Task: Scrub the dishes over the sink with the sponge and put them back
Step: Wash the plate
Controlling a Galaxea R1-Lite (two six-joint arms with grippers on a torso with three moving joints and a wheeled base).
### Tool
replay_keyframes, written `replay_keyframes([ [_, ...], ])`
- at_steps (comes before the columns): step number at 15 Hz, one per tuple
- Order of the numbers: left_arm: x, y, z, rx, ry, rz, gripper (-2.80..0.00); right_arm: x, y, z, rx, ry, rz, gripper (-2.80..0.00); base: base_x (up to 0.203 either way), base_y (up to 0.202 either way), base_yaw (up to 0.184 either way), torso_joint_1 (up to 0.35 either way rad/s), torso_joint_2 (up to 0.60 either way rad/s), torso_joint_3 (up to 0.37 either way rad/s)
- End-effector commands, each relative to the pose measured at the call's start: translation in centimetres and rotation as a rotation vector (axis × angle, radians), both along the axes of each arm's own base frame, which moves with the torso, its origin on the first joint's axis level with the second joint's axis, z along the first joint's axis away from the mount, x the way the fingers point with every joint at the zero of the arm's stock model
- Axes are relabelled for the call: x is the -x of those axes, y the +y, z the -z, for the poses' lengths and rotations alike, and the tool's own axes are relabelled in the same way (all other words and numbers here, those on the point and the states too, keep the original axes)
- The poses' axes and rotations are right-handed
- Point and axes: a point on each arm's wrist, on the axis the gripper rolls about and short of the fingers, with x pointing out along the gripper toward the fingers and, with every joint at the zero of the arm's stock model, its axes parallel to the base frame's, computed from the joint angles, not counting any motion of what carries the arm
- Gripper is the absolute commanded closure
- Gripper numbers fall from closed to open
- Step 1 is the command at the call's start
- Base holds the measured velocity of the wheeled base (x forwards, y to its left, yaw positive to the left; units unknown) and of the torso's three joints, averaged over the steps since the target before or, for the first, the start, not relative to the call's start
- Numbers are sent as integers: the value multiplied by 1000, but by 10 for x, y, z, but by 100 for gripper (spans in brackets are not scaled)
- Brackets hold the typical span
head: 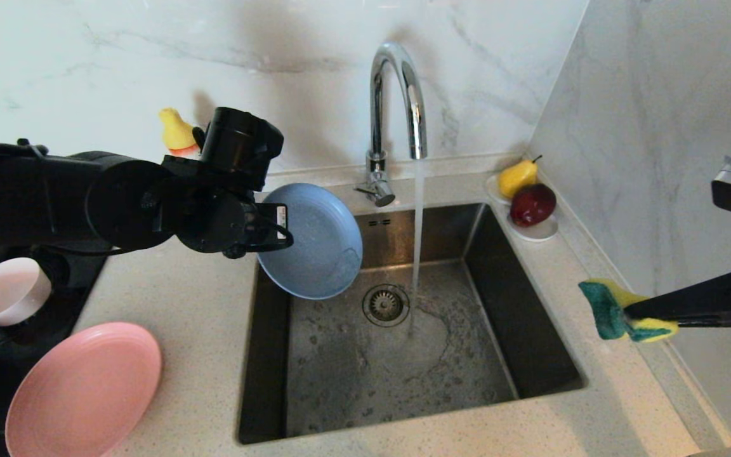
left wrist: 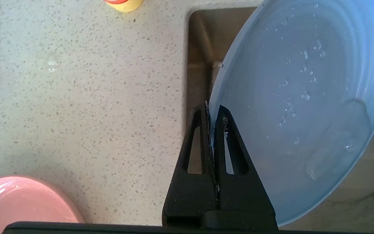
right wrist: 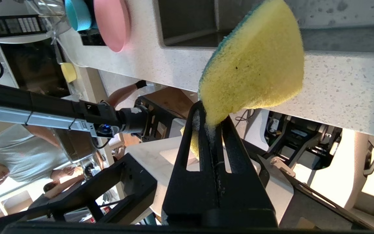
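the left gripper (head: 280,227) is clamping its fingers on the rim of the blue plate (head: 315,241), tilted over the sink (head: 530,355). the right gripper (head: 632,311) is pinching the sponge (head: 613,311), well apart across the basin, over the desk (head: 181,304).

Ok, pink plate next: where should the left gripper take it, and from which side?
By the rim, probably at the edge nearest the sink. The salmon-pink plate lies flat, face up on the counter, and its raised lip suits a pinch like the left gripper has on the grey-blue plate.
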Motion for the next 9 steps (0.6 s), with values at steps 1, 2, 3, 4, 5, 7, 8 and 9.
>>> replay_keyframes([
  [1, 22, 9, -27, 52, -65, 20, 0, 6, 1, -3, -19, -10, -27, 0, 0, 0, 0, 0, 0, 0],
  [2, 34, 14, -36, 86, -78, 55, 0, 9, 4, -5, -32, -16, -56, 0, 0, 0, 0, 0, 0, 0],
  [3, 49, 20, -41, 126, -75, 112, 0, 11, 9, -7, -41, -17, -96, 0, 0, 0, 0, 0, 0, 0],
  [4, 61, 24, -42, 161, -59, 174, 0, 12, 14, -8, -45, -16, -126, 0, 0, 0, 0, 0, 0, 0],
  [5, 76, 30, -39, 197, -35, 234, 0, 13, 22, -8, -46, -10, -174, 0, 0, 0, 0, 0, 0, 0],
  [7, 94, 37, -23, 258, 10, 321, 0, 12, 39, -10, -46, -3, -264, 0, 0, 0, 0, 0, 0, 0],
  [8, 99, 39, -16, 276, 2, 348, 0, 10, 47, -11, -46, 2, -300, 0, 0, 0, 0, 0, 0, 0],
  [9, 103, 40, -9, 291, -21, 375, 0, 8, 56, -11, -43, 10, -340, 0, 0, 0, 0, 0, 0, 0],
])
